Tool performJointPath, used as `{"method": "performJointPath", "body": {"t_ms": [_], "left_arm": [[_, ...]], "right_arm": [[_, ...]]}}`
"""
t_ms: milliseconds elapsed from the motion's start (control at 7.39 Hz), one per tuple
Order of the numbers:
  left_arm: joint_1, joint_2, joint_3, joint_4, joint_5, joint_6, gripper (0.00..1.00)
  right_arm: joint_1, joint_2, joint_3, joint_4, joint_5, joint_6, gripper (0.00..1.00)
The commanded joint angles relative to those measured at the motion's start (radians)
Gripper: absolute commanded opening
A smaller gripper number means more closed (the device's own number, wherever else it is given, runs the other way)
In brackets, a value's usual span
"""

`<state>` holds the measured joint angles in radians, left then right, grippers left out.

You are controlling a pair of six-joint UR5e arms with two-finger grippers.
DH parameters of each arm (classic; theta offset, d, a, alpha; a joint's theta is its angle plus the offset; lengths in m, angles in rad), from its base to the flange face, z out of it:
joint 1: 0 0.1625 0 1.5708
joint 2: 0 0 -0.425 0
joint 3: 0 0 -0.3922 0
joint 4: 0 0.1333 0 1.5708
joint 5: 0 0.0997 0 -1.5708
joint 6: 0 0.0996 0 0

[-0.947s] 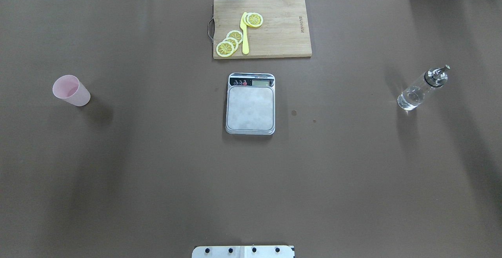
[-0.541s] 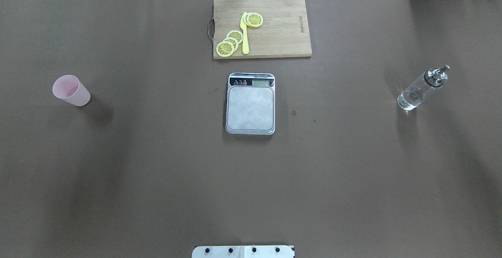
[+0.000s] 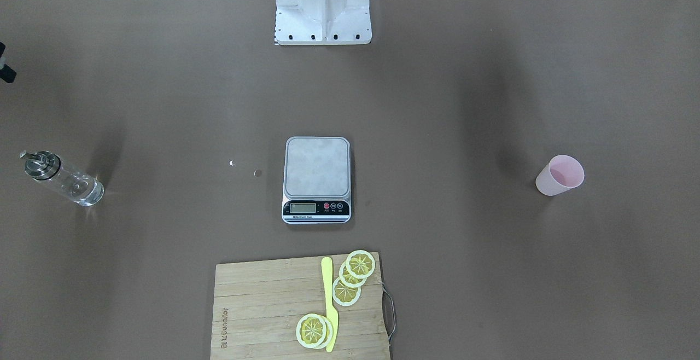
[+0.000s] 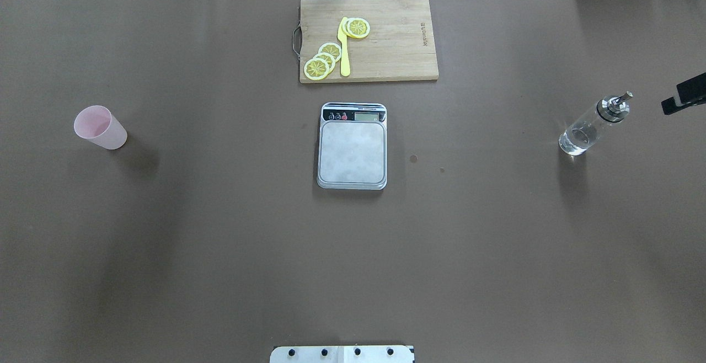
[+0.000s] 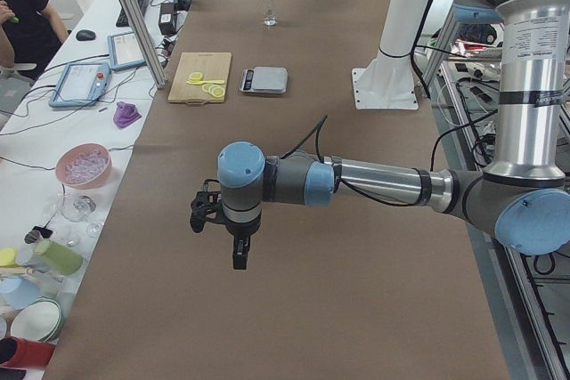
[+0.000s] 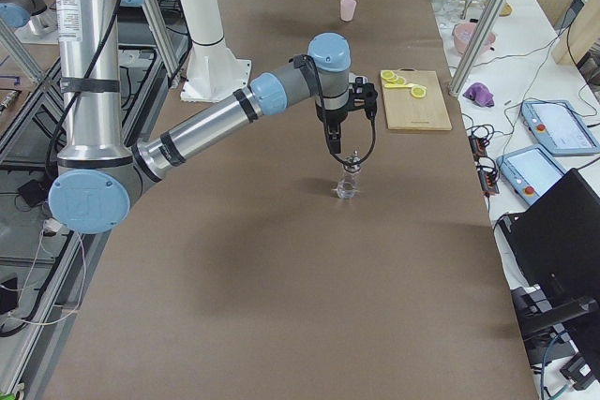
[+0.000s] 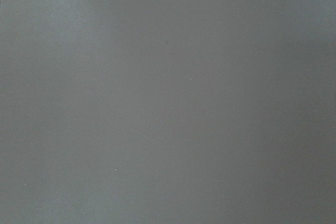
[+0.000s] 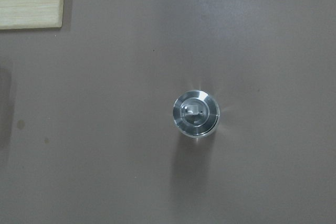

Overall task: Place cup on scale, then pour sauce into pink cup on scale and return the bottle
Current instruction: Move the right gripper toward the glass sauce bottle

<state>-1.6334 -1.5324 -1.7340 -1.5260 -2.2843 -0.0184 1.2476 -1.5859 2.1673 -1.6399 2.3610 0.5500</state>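
The pink cup (image 4: 100,127) stands upright and alone at the table's left (image 3: 560,175). The scale (image 4: 352,146) lies in the middle with a bare platform (image 3: 317,169). The glass bottle (image 4: 593,126) with its metal cap stands at the right and holds clear sauce (image 3: 63,178). My right gripper (image 6: 335,142) hangs above the bottle without touching it; only a black tip shows at the overhead view's edge (image 4: 684,94). The right wrist view looks straight down on the bottle cap (image 8: 196,111). My left gripper (image 5: 239,251) hangs over bare table, and I cannot tell whether it is open or closed.
A wooden cutting board (image 4: 368,38) with lemon slices (image 4: 322,59) and a yellow knife (image 4: 344,48) lies behind the scale. The robot's base plate (image 4: 342,353) sits at the near edge. The left wrist view shows only brown table cover (image 7: 168,98).
A black part of my right gripper has come into the overhead view at the right edge, near the bottle. Cup, scale and bottle have not moved.
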Motion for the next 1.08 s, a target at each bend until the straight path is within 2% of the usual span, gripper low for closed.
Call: {"method": "performJointPath", "body": {"t_ms": [0,135,677,947], "left_arm": [[0.000,0.018,-0.021,0.000,-0.001,0.000,0.98],[0.001,0.023,-0.024,0.001,0.000,0.000,0.98],[0.001,0.023,-0.024,0.000,-0.001,0.000,0.98],[0.001,0.023,-0.027,-0.002,-0.001,-0.002,0.98]], "right_arm": [[-0.114,-0.110,0.039,0.186,-0.167,0.158,0.99],[-0.114,-0.184,0.033,0.310,-0.180,0.160,0.99],[-0.177,-0.194,0.029,0.362,-0.290,0.160,1.00],[-0.177,-0.171,0.007,0.402,-0.289,0.157,1.00]]}}
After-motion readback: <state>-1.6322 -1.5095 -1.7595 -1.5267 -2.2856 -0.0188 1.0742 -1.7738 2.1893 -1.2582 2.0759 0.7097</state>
